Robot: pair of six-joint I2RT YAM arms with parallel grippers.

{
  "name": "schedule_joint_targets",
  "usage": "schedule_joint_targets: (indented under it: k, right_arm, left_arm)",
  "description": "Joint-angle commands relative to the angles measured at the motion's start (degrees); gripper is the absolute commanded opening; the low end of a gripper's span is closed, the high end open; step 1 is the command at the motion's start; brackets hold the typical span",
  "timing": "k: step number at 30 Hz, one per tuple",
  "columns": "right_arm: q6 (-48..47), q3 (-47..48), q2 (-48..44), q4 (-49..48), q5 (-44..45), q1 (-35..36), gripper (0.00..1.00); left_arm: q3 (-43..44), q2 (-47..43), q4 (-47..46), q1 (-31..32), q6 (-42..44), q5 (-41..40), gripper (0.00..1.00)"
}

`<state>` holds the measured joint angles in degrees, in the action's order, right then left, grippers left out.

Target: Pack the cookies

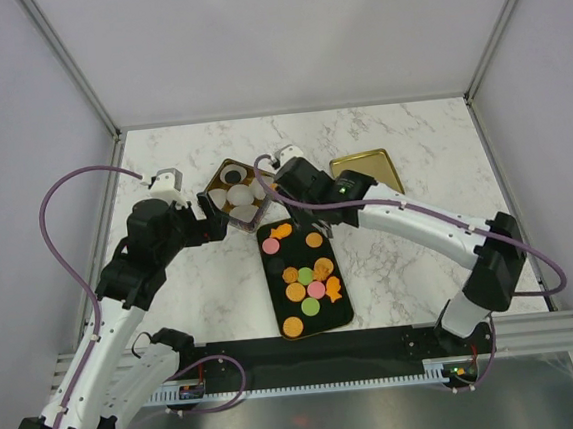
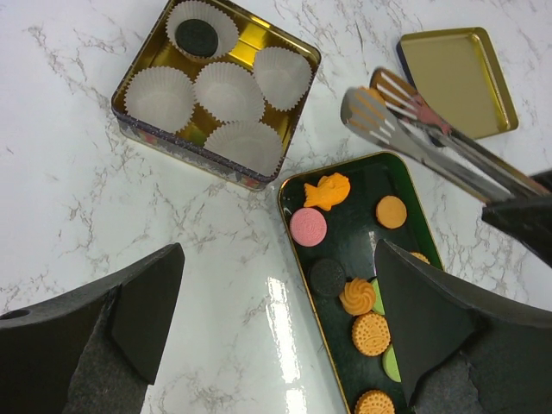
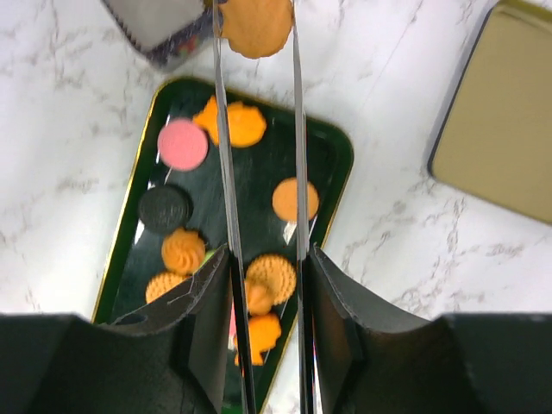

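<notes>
Marble worktop (image 1: 391, 256), white booth walls (image 1: 282, 44) round it. R claw (image 3: 269, 280) clenched on tongs (image 3: 299, 155). Tong tips, out ahead of claw, pinch one round orange cookie (image 3: 253, 26), lifted past far end of tray (image 3: 259, 177), over bare worktop just short of tin (image 2: 200, 160) corner.

Judged mid-transfer: tongs prob. there so biscuit drops flat into a paper cup (image 2: 226, 90) w/o claw touching it. Rest of cookies (image 1: 307, 278) lie on tray under tong arms, below claw. One cup has a dark cookie (image 2: 198, 34); other four look empty.

L claw (image 2: 280, 323) released, spread wide, nothing between. It hovers w/ tin ahead-left, maybe to steady it.

Edges: tips must clear tin wall, and L claw near tin narrows the lane. Lid (image 3: 500, 129) off to R claw's right, well apart, w/ open worktop between.
</notes>
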<state>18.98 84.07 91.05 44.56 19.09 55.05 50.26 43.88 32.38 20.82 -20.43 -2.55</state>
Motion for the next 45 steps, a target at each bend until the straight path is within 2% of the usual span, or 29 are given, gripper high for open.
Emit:
schedule_joint_targets:
  k: [1, 6, 12, 28, 45]
  right_arm:
    - [-3.4, 6.0, 5.3, -4.4, -0.9, -2.0, 0.34]
    - [-4.9, 14.6, 14.4, -5.5, -1.2, -4.2, 0.34]
    - [-5.4, 19.8, 20.9, -5.7, -1.7, -4.9, 0.34]
    - [-5.5, 19.6, 23.7, -6.6, -1.6, -6.3, 0.39]
    - [-5.4, 20.2, 23.9, -6.7, -2.0, -6.4, 0.48]
  left_arm:
    - [0.1, -0.2, -2.6, -0.5, 0.6, 1.1, 1.00]
    - [0.0, -0.4, -2.6, -0.5, 0.6, 1.3, 1.00]
    - [-0.1, -0.2, -2.7, -0.6, 0.5, 1.5, 1.00]
    - [-0.2, -0.1, -2.6, -0.7, 0.5, 1.8, 1.00]
    - [0.0, 0.2, -2.6, -0.7, 0.5, 2.1, 1.00]
